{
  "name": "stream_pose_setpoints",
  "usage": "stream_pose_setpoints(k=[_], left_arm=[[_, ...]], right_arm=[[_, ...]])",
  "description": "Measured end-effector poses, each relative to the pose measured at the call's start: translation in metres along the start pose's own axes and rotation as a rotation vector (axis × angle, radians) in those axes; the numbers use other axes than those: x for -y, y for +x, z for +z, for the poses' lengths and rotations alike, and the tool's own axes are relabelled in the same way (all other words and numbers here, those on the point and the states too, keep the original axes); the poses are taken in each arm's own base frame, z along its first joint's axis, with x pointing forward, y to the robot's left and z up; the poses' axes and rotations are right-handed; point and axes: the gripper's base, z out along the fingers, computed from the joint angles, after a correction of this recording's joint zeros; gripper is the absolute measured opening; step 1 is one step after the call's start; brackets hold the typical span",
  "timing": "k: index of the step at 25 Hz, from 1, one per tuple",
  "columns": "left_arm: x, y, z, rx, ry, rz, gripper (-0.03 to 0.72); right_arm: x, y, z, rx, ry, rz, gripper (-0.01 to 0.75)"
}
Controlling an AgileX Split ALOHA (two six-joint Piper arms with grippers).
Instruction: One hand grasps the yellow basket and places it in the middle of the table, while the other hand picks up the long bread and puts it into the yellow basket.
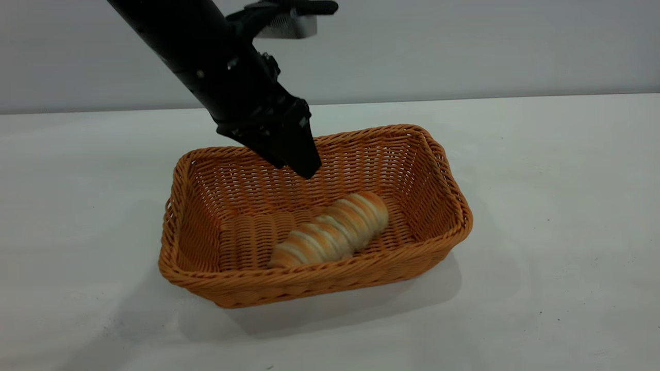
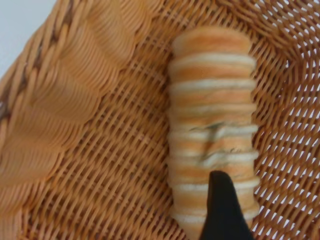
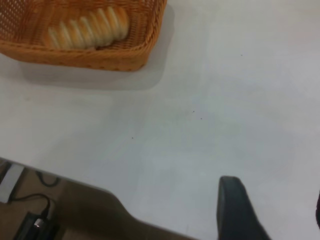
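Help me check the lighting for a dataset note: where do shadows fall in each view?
Exterior view: the yellow basket casts a soft shadow forward onto the table. Right wrist view: a shadow borders the basket too. Left wrist view: no marked shadow around the long bread.

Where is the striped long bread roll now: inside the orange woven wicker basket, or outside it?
Inside. The striped long bread roll lies on the floor of the orange woven wicker basket, with the left claw above it.

light: bright, even, from above | shadows: soft grey patch on the table point(image 1: 541, 206) in front of the yellow basket point(image 1: 438, 154) and at its right | glare: mild sheen on table | blur: left wrist view soft, near weave and left claw point(image 2: 223, 210) tip unfocused; right wrist view hazy
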Motion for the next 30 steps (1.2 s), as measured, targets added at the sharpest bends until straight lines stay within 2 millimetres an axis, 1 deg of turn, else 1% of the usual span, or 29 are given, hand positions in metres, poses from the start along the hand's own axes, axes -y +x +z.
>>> stream_pose_setpoints(k=[3, 7, 9, 10, 13, 16, 17, 20, 23, 25, 27, 28, 30], left_arm=[[0.008, -0.009, -0.03, 0.06, -0.034, 0.024, 0.505], [0.025, -0.017, -0.092, 0.148, -0.115, 0.084, 0.443], [0.036, -0.015, -0.128, 0.179, -0.163, 0.108, 0.426], [0.041, -0.013, -0.143, 0.183, -0.178, 0.104, 0.422], [0.06, 0.003, -0.194, 0.197, -0.243, 0.105, 0.42], [0.081, 0.027, -0.247, 0.236, -0.315, 0.092, 0.42], [0.087, 0.035, -0.261, 0.244, -0.333, 0.08, 0.42], [0.109, 0.069, -0.307, 0.293, -0.408, 0.066, 0.42], [0.129, 0.108, -0.342, 0.322, -0.46, 0.047, 0.42], [0.142, 0.135, -0.362, 0.35, -0.482, 0.038, 0.42], [0.156, 0.165, -0.378, 0.432, -0.501, 0.042, 0.42], [0.162, 0.179, -0.382, 0.468, -0.505, 0.037, 0.42], [0.172, 0.214, -0.384, 0.539, -0.513, 0.027, 0.42]], right_arm=[[0.0, 0.0, 0.0, 0.0, 0.001, 0.001, 0.369], [0.0, 0.0, 0.0, 0.0, 0.002, 0.003, 0.369], [0.0, 0.0, 0.0, 0.0, 0.004, 0.003, 0.369], [0.0, 0.0, 0.0, 0.0, 0.004, 0.004, 0.369], [0.001, 0.0, 0.0, -0.001, 0.006, 0.006, 0.369], [0.001, 0.0, 0.0, -0.001, 0.007, 0.013, 0.369], [0.001, 0.0, 0.0, -0.001, 0.007, 0.013, 0.369], [0.001, 0.0, 0.0, -0.001, 0.007, 0.013, 0.369], [0.001, 0.0, 0.0, -0.001, 0.007, 0.015, 0.369], [0.001, 0.0, 0.0, -0.001, 0.007, 0.015, 0.369], [0.001, 0.0, 0.0, -0.001, 0.007, 0.016, 0.369], [0.001, 0.0, 0.0, -0.001, 0.007, 0.016, 0.369], [0.001, 0.0, 0.0, 0.0, 0.007, 0.016, 0.369]])
